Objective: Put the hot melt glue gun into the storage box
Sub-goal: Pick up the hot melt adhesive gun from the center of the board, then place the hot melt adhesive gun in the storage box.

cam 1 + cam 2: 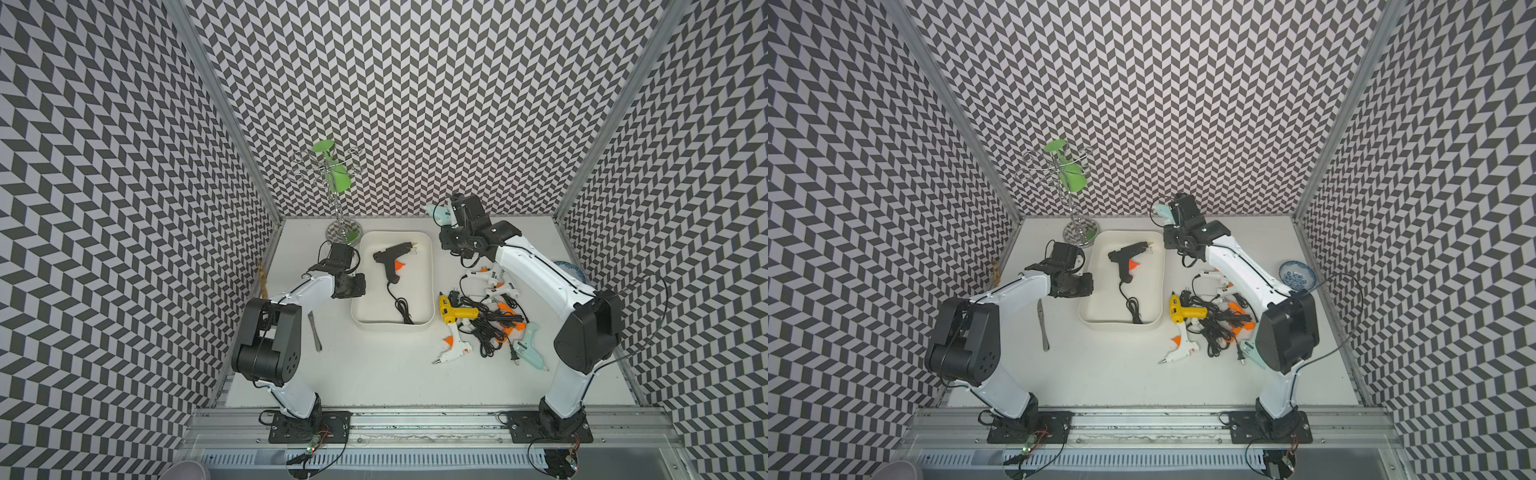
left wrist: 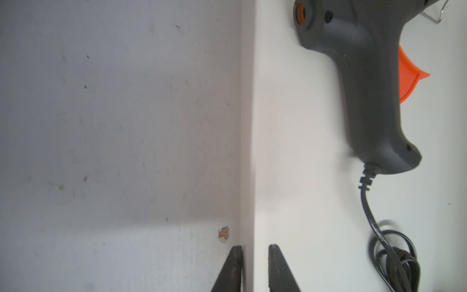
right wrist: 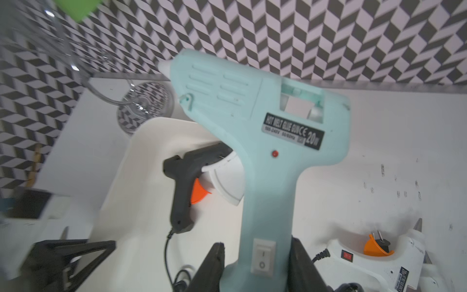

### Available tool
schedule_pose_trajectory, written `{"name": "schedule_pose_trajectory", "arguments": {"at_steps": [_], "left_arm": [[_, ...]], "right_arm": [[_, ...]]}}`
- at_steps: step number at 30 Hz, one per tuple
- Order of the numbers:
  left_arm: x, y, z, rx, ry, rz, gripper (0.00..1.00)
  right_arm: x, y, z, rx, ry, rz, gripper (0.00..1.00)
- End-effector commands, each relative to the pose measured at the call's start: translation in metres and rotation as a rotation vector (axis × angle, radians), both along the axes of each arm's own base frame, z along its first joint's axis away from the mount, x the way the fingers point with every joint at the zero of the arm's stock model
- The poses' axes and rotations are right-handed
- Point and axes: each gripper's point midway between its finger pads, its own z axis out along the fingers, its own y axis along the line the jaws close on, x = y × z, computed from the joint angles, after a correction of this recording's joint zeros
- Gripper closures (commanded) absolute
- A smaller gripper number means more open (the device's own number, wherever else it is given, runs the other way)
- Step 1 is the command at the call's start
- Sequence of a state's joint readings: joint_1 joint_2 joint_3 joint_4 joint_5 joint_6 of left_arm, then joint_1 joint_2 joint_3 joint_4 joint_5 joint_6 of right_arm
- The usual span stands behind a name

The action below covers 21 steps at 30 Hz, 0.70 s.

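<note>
Storage box mid-frame holds black glue gun plus cord. Right gripper clamped on mint glue gun, raised right of box. Left gripper pinches box wall.

Black glue gun (boxed) in storage box

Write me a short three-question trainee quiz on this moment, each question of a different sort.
1. True or false: the storage box already holds a black glue gun.
2. What does the right gripper hold? A) yellow glue gun B) mint-green glue gun C) tweezers
3. Fill in: the left gripper has its jaws on either side of the box's ____.

Key:
1. True; it lies inside with its cord.
2. B; the mint-green glue gun is clamped by its handle, raised beside the box.
3. wall
</note>
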State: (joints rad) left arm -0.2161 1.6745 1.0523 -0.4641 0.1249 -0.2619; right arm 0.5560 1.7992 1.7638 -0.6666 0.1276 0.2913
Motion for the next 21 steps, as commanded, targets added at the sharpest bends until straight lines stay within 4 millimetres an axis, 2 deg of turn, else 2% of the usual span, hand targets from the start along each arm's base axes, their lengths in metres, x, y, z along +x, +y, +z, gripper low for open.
{"name": "schedule_pose_trajectory", "arguments": {"at_steps": [1,5,8,11,15,19,21], "left_arm": [[-0.001,-0.012,0.001,-0.063,-0.004,-0.007,0.77],[-0.002,-0.013,0.001,-0.071,-0.001,-0.011,0.77],[-0.003,-0.015,0.003,-0.084,-0.001,-0.013,0.77],[-0.005,-0.017,0.003,-0.099,0.001,-0.013,0.77],[-0.008,-0.017,0.003,-0.110,0.004,-0.009,0.77],[-0.011,-0.018,0.003,-0.118,0.003,-0.009,0.77],[-0.011,-0.018,0.003,-0.118,0.003,-0.006,0.77]], "right_arm": [[-0.024,0.023,0.082,0.071,-0.177,0.050,0.86],[-0.038,0.050,0.119,0.141,-0.223,0.108,0.86],[-0.035,0.065,0.113,0.186,-0.215,0.131,0.86],[-0.023,0.078,0.080,0.198,-0.179,0.129,0.86],[-0.003,0.097,0.015,0.202,-0.107,0.112,0.86],[0.010,0.119,-0.035,0.246,-0.051,0.118,0.86],[0.017,0.120,-0.060,0.223,-0.023,0.089,0.86]]}}
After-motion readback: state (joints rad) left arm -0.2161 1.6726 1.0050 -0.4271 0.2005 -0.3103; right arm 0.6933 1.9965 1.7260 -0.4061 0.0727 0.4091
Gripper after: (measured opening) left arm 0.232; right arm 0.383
